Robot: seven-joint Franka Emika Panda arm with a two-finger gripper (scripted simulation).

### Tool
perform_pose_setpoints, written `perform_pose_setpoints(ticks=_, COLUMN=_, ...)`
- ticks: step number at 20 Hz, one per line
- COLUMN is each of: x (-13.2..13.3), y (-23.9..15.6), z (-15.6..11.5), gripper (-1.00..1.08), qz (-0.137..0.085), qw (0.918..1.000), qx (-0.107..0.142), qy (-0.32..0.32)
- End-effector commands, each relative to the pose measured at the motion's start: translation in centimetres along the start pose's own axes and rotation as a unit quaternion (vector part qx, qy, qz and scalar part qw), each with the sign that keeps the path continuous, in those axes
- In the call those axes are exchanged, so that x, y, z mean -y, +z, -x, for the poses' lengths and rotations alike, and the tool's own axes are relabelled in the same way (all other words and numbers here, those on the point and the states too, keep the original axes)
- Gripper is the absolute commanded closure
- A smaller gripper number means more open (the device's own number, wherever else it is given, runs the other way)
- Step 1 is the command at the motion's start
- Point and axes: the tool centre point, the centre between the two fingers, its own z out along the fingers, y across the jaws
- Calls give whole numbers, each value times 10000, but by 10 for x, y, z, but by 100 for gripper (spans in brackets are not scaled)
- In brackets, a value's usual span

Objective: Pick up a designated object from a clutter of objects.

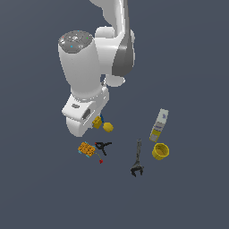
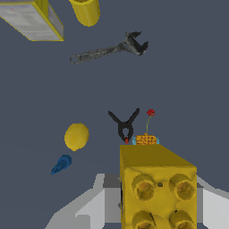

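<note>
I have the yellow block (image 2: pixel 157 188) clamped in the gripper (image 2: pixel 152 203): the wrist view shows it filling the space between the two grey fingers (image 2: pixel 91 208), studded face toward the camera. In the exterior view the block (image 1: pixel 96 122) sits tucked under the white hand, mostly hidden by it, and I cannot tell from that view whether it touches the floor.

The lemon (image 1: pixel 108 127) lies just beside the block, toward the exterior view's right. A small blue piece (image 2: pixel 61 164) shows near the lemon in the wrist view. The waffle block (image 1: pixel 86 149) and the black clamp (image 1: pixel 103 146) lie side by side lower in the exterior view, with a small red marker (image 1: pixel 101 161) near them. The wrench (image 1: pixel 137 159) lies well apart, further to the exterior view's right, and beyond it the cup (image 1: pixel 160 151) stands next to the box (image 1: pixel 159 125), which lies flat on the grey floor (image 1: pixel 44 192).
</note>
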Motion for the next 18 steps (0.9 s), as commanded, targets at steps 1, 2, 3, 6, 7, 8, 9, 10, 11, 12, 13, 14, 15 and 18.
perform_pose_setpoints(ticks=1, x=14, y=-20, z=2, gripper=108, qz=3, qw=10000, qx=0, qy=0)
perform_pose_setpoints(ticks=2, x=19, y=-28, z=2, gripper=108, qz=3, qw=10000, qx=-3, qy=-1)
perform_pose_setpoints(ticks=3, x=24, y=-36, z=3, gripper=108, qz=3, qw=10000, qx=-3, qy=-1)
perform_pose_setpoints(ticks=6, x=40, y=-62, z=4, gripper=108, qz=2, qw=10000, qx=-6, qy=-2)
perform_pose_setpoints(ticks=7, x=46, y=-70, z=5, gripper=108, qz=1, qw=10000, qx=-10, qy=-2)
perform_pose_setpoints(ticks=8, x=51, y=-79, z=6, gripper=108, qz=1, qw=10000, qx=-10, qy=-2)
perform_pose_setpoints(ticks=9, x=56, y=-87, z=6, gripper=108, qz=1, qw=10000, qx=-13, qy=-3)
perform_pose_setpoints(ticks=10, x=61, y=-95, z=7, gripper=108, qz=1, qw=10000, qx=-13, qy=-3)
perform_pose_setpoints(ticks=11, x=66, y=-103, z=7, gripper=108, qz=1, qw=10000, qx=-17, qy=-4)
perform_pose_setpoints(ticks=12, x=71, y=-110, z=8, gripper=108, qz=1, qw=10000, qx=-17, qy=-4)
perform_pose_setpoints(ticks=13, x=75, y=-117, z=8, gripper=108, qz=0, qw=10000, qx=-20, qy=-5)
perform_pose_setpoints(ticks=14, x=79, y=-124, z=9, gripper=108, qz=0, qw=10000, qx=-20, qy=-5)
perform_pose_setpoints(ticks=15, x=83, y=-130, z=9, gripper=108, qz=0, qw=10000, qx=-20, qy=-5)
perform_pose_setpoints(ticks=18, x=93, y=-147, z=10, gripper=108, qz=0, qw=10000, qx=-23, qy=-5)
